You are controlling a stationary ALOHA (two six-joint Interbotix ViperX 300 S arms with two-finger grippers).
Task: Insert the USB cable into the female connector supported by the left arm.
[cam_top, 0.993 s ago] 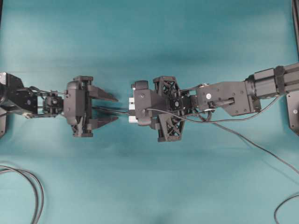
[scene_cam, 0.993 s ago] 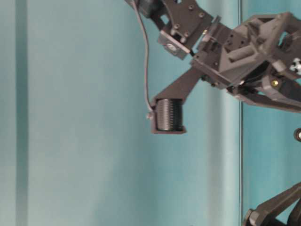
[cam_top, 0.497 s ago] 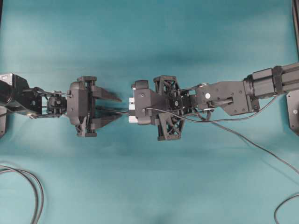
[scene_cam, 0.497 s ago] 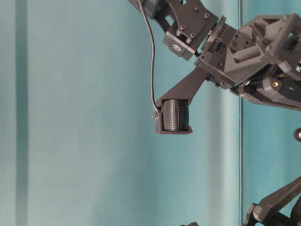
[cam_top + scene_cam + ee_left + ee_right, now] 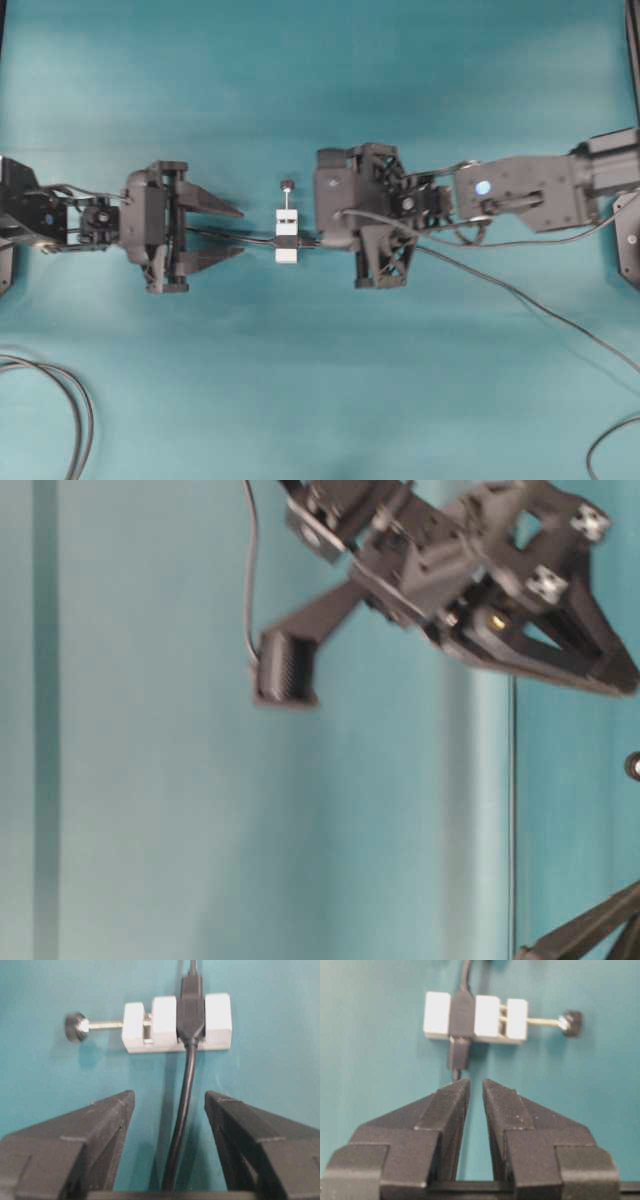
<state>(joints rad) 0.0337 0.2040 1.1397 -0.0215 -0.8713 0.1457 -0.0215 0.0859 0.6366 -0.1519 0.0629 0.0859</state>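
Note:
The female connector (image 5: pixel 287 247), a white block with a rod and black knob (image 5: pixel 287 185), sits on the teal cloth between the two grippers, touched by neither. The USB cable's dark plug (image 5: pixel 458 1054) is seated in the block's black band; it also shows in the left wrist view (image 5: pixel 191 987). My left gripper (image 5: pixel 241 231) is open and wide, a short way left of the block. The block's own thin cable (image 5: pixel 184 1105) runs between its fingers (image 5: pixel 107 1125) untouched. My right gripper (image 5: pixel 475 1081) has a narrow gap with nothing in it, just short of the plug.
Thick black cables loop at the lower left (image 5: pixel 82 425). Another cable curls at the lower right corner (image 5: pixel 608 448). A thin black cable (image 5: pixel 530 303) trails from the right arm (image 5: pixel 520 195) toward the right edge. A dark mount (image 5: pixel 628 240) stands at the right edge.
The right gripper has drawn back to the right, uncovering the white block with the plug in it, and its jaws have narrowed. The left gripper has backed off slightly to the left.

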